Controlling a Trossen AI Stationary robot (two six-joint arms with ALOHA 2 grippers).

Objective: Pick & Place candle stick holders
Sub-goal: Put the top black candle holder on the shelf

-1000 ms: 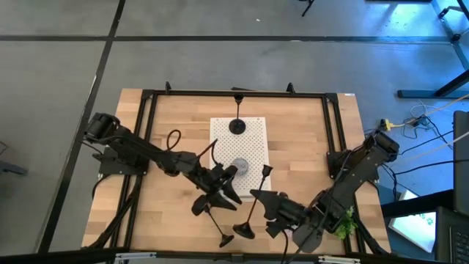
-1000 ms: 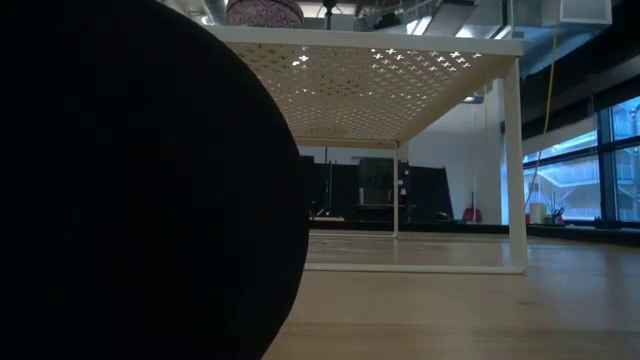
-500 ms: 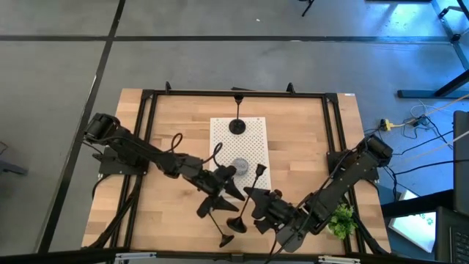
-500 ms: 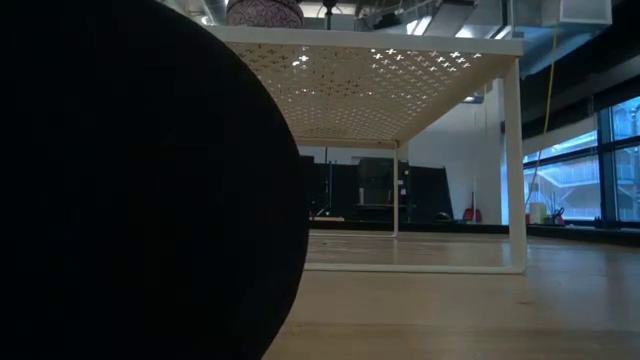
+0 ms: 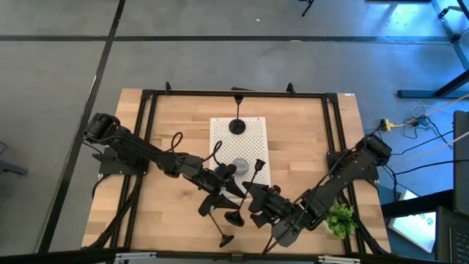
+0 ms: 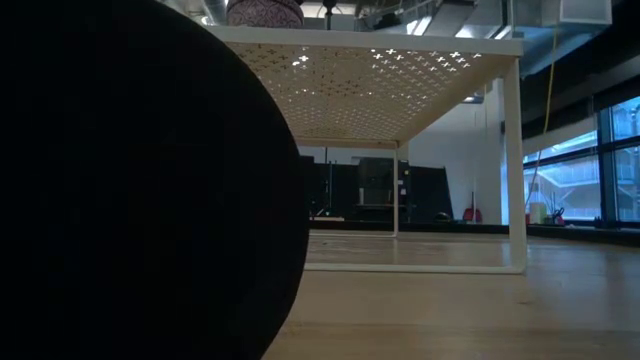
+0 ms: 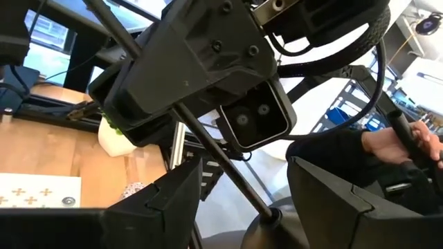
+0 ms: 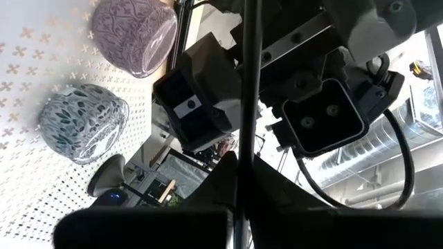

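A black candle stick holder with a thin stem and round base stands tilted near the table's front middle. My right gripper is shut on its stem. My left gripper is open right beside it. In the left wrist view its fingers stand on either side of that stem, near the base, without plainly touching it. A second black holder lies on the table. A third stands on the white perforated board, which also bears a grey patterned cup and a lavender patterned cup. My right gripper pinches the black holder's thin stem between its two fingers, partway between base and cup. The fingers come from the table's right and lie across the stem. The holder sits tilted, its cup toward the far edge and its base toward the near edge. I cannot tell whether the base is clear of the table.
The board is a raised shelf on thin white legs. A large dark round shape fills the left of the low view. A small green plant stands at the near right. A person's hand shows beyond the table.
My right gripper has moved toward the table's left and far edges, closer to my left gripper, carrying the tilted black holder. The holder's base has shifted left and away from the near edge. My left gripper has edged slightly toward it. The lying holder has stayed put.
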